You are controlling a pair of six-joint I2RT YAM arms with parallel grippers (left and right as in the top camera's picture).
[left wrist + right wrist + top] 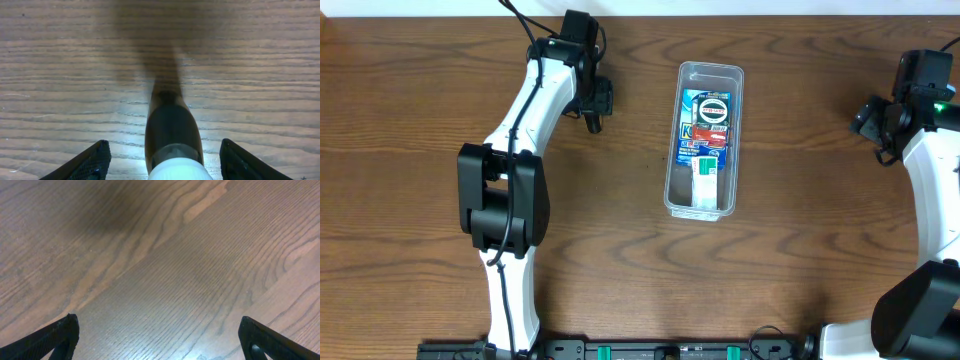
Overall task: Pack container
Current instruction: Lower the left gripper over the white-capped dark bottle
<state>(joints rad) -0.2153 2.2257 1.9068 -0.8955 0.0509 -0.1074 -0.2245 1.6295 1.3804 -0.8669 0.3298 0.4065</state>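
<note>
Brown wooden worktop (pixel 800 250). The clear container (pixel 712 75) sits upright just right of centre in the overhead view, with its long axis running top to bottom. A blue snack box (pixel 708 120) lies flat in its upper half. A small white-and-green box (pixel 704 182) lies below that, close against it.

Left end effector (pixel 593 108) is upper left of centre, well apart from the container, fingers part open. Its wrist view shows a dark rounded item (pixel 172 135) with a white end between the fingers, touching neither. I cannot tell what it is, and I cannot pick it out in the overhead view.

Right end effector (pixel 873 125) is at the right edge, also well apart from the container. Its fingers are spread wide with only bare wood between them.

My reading: at least four items are packed, and the step in hand is taking the dark item with the left arm.
- Centre the item between the fingers and descend straight.
- Close across its narrow width, on the dark body rather than the white end.
- Confirm a firm hold before lifting.
- Free room in the container looks scant, mainly strips along both sides of the white-and-green box. I would bring the item in high over the rim and lower it slowly, right arm out of the way.

Counts:
- container: 1
- items inside: at least 4
- dark item: 1
- arms: 2
- end effectors: 2, left part open, right spread wide
</note>
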